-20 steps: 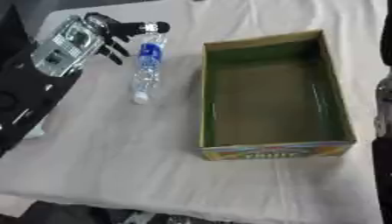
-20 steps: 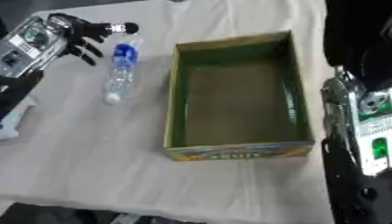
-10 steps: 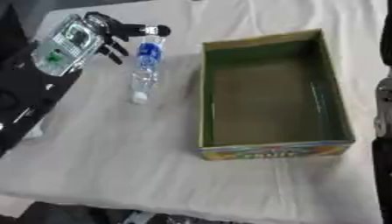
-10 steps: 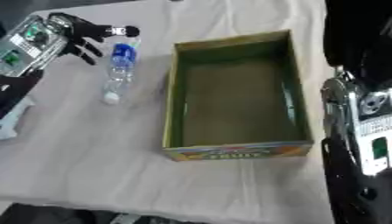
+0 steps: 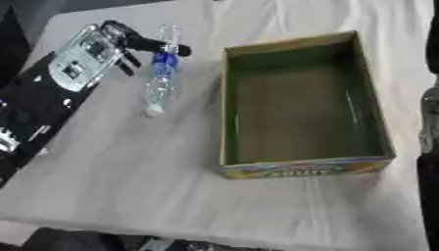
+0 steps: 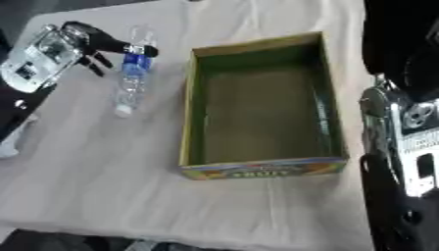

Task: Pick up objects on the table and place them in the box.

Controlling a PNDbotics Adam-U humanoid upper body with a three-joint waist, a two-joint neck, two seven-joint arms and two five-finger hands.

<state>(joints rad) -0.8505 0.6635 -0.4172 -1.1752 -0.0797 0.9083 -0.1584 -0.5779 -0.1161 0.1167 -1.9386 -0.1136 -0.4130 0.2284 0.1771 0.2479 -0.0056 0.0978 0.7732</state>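
Left hand (image 5: 116, 41), black fingers with a silver back, sits left of the box, fingers spread and uncurled, one reaching across the clear plastic water bottle with a blue label (image 5: 160, 76). Bottle lies on its side on the white tablecloth (image 5: 129, 166), left of the open green-lined cardboard box (image 5: 300, 100), cap end nearer the camera. Box interior holds nothing. Right hand: only its silver back and black parts show right of the box; fingers not seen.

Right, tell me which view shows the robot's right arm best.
The right eye view: the right arm fills its right edge, silver joints and black shell plainly visible. The left eye view catches only a dark sliver of it at the right edge. Neither view shows its whole hand.
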